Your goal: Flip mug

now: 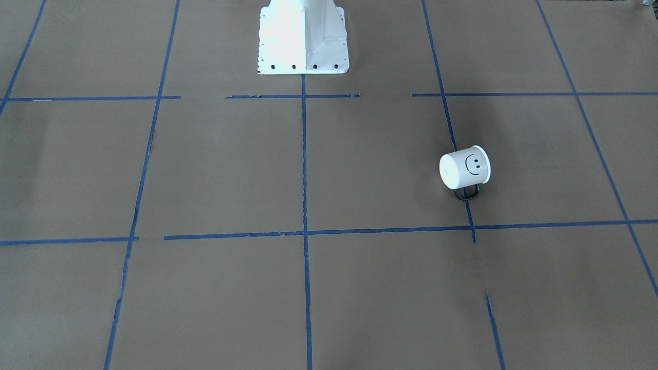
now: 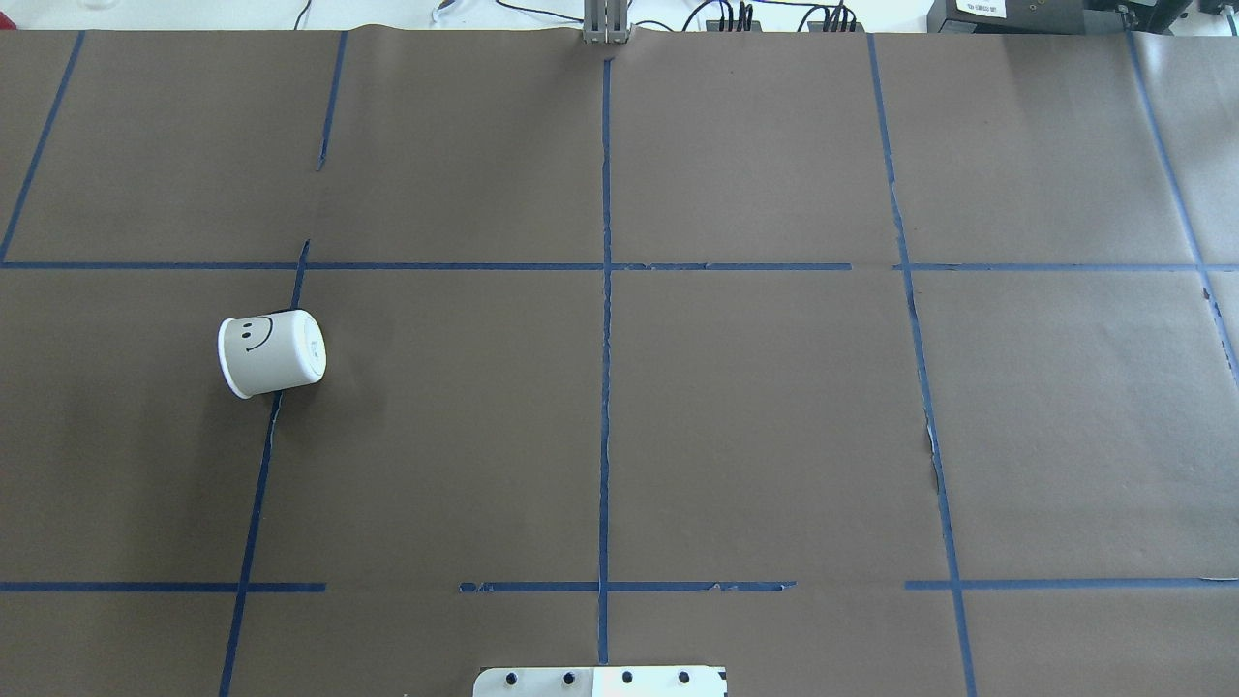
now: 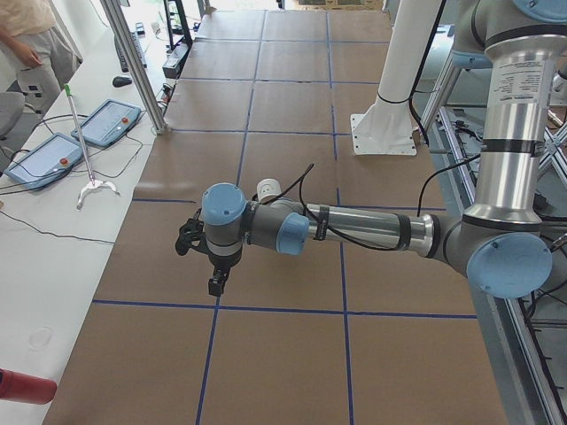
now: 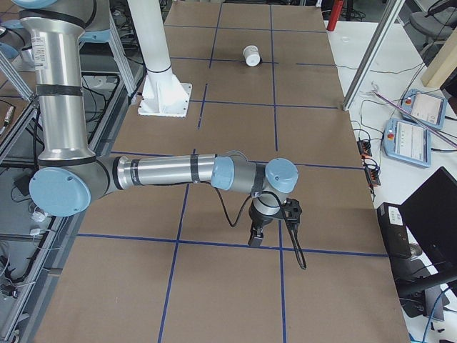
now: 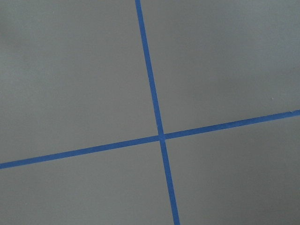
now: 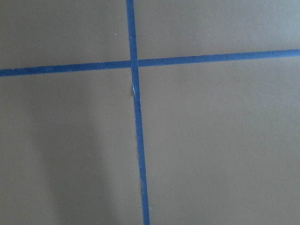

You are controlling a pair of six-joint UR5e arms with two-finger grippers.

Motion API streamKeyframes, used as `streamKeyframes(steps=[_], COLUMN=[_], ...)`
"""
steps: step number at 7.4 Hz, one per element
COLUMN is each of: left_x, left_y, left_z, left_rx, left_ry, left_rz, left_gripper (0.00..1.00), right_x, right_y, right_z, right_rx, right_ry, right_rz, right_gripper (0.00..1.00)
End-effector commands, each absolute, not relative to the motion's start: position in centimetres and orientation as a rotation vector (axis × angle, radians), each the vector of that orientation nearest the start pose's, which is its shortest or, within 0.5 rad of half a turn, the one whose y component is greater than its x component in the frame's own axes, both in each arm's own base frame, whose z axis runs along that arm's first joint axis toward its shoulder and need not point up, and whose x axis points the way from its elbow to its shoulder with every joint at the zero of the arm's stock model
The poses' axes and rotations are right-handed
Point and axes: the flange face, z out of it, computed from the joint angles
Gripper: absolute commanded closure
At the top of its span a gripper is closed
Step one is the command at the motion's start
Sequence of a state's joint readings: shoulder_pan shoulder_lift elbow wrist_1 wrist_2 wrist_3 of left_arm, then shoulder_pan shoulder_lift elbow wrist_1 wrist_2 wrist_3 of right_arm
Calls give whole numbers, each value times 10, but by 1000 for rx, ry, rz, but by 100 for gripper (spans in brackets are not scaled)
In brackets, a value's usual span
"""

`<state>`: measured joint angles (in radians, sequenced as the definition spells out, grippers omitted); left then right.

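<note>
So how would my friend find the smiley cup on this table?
Start with the big brown table crossed by blue tape lines. On the robot's left half, one line runs under the mug, which lies tipped on its side. It's the only small white thing on the paper, with a black smiley face and thin black handle.

Table [image 2: 774, 436] covered in brown paper, with blue tape lines [image 2: 606, 387] forming a grid, torn in spots. White side bench [image 3: 35, 266] holds two blue control pads [image 3: 106, 121] [image 3: 46, 161] with loose cables. Person [image 3: 35, 35] stands beyond them, mostly cropped. Red object [image 3: 22, 388] sits at the bench's near corner, cut off. Black monitor [image 4: 432, 214] on the opposite side.
</note>
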<state>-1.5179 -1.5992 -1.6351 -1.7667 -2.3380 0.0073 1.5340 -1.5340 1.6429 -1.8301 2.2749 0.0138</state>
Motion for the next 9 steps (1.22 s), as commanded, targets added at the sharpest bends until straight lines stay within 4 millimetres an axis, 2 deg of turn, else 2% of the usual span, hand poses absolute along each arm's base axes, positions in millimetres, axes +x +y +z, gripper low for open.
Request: streamKeyframes(steps=[1, 2, 3, 4, 5, 6, 7, 8, 9], left_x=[15, 53, 87, 111, 131, 147, 159, 169, 199], left_y=[-524, -522, -495, -462, -435, -418, -399, -388, -387], left_z=[577, 565, 570, 576, 570, 564, 545, 534, 532], left_rx=[279, 293, 304, 337, 336, 316, 282, 273, 243], left_ry=[809, 864, 927, 988, 1088, 1166, 1325, 1427, 1449], left_rz=[117, 54, -3, -71, -123, -169, -241, -304, -410], left_gripper=[0, 0, 0, 0, 0, 0, 0, 0, 0], right_x=[51, 51, 51, 51, 51, 51, 51, 51, 51], right_y=[-495, -495, -495, -495, -495, -495, -494, -495, -495], right_z=[635, 635, 635, 635, 635, 635, 635, 635, 635], right_rx=[-162, -162, -162, -162, -162, -162, -163, -162, -162], right_ry=[-699, -699, -699, -699, -699, -699, -699, -699, -699], right_rz=[31, 31, 31, 31, 31, 31, 31, 31, 31], right_gripper=[0, 0, 0, 0, 0, 0, 0, 0, 0])
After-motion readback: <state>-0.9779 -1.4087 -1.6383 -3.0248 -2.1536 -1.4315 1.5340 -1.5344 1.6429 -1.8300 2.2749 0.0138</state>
